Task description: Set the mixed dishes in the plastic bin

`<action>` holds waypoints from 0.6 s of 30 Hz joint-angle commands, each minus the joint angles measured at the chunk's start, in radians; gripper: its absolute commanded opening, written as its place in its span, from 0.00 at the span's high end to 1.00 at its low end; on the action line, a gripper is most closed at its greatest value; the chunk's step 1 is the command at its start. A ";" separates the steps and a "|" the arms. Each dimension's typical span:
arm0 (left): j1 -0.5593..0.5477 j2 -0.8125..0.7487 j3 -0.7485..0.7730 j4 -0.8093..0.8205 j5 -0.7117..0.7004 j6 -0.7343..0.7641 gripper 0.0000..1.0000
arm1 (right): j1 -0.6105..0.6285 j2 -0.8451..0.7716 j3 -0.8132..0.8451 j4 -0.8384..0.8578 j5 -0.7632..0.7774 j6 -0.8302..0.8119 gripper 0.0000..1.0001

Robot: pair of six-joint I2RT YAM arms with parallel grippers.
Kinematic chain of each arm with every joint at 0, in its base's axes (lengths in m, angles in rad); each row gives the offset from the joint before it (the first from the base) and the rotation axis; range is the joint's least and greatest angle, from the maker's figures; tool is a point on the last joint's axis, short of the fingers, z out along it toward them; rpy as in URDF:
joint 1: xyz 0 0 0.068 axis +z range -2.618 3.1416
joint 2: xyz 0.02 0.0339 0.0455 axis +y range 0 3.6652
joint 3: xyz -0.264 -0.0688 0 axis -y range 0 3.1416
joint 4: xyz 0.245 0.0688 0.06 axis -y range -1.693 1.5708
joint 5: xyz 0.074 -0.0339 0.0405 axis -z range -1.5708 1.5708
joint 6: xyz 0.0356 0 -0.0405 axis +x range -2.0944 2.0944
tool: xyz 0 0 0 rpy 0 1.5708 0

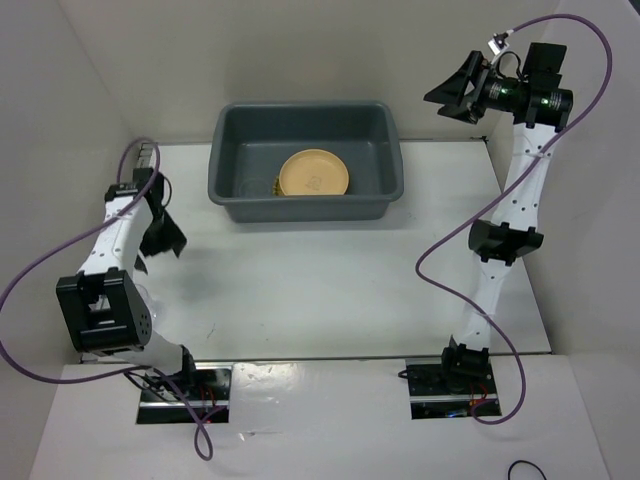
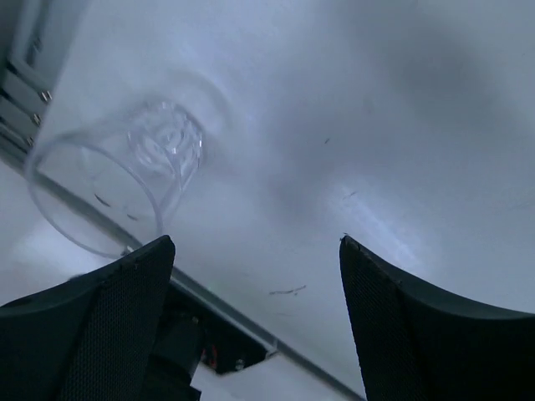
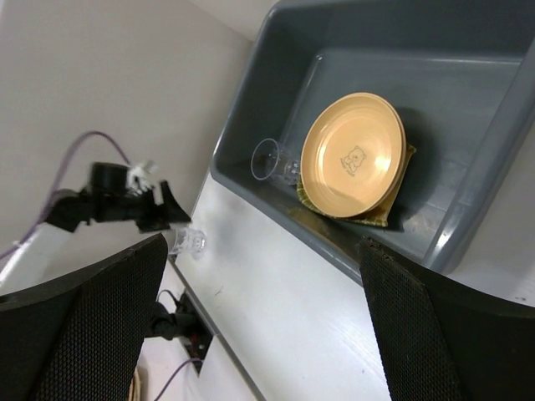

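Stacked plates (image 1: 313, 173) and slatted tray (image 3: 384, 219) lie in the bin (image 1: 300, 205) at twelve o'clock; left claw (image 2: 255, 242) and right claw (image 3: 263, 244) stand apart, empty; we'd straddle the clear glass (image 2: 125, 180) at ten o'clock squarely, closing gently.

We see a dark grey plastic bin (image 1: 300, 208) at the upper middle of the top view, plain and unpatterned. The plate (image 3: 355, 154) is orange-yellow, with a small brownish figure printed at its centre. In the top view that mark reads pale. At the plate's lower edge shows a yellow slatted tray (image 3: 383, 217) with a greenish rim. The cup (image 3: 272, 160) left of the plate is clear and colourless, and so is the second cup (image 2: 125, 180) at the upper left of the left wrist view. The bench (image 1: 330, 280) is white. The left arm (image 1: 108, 245) and right arm (image 1: 522, 185) are white with black joints, and their cables (image 1: 417, 268) are purple. The left hand (image 2: 257, 242) and right hand (image 3: 263, 241) are black with a fine mesh texture.
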 commanded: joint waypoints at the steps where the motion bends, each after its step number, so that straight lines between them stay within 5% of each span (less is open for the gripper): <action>1: 0.024 -0.054 -0.121 0.056 0.113 -0.048 0.14 | 0.019 0.026 0.018 -0.007 -0.035 -0.012 0.01; 13: 0.034 -0.035 -0.153 0.036 0.090 -0.067 0.14 | 0.038 0.044 0.018 -0.007 -0.044 -0.003 0.01; 18: 0.034 -0.026 -0.122 -0.047 -0.037 -0.157 0.14 | 0.038 0.044 0.018 -0.007 -0.044 -0.003 0.01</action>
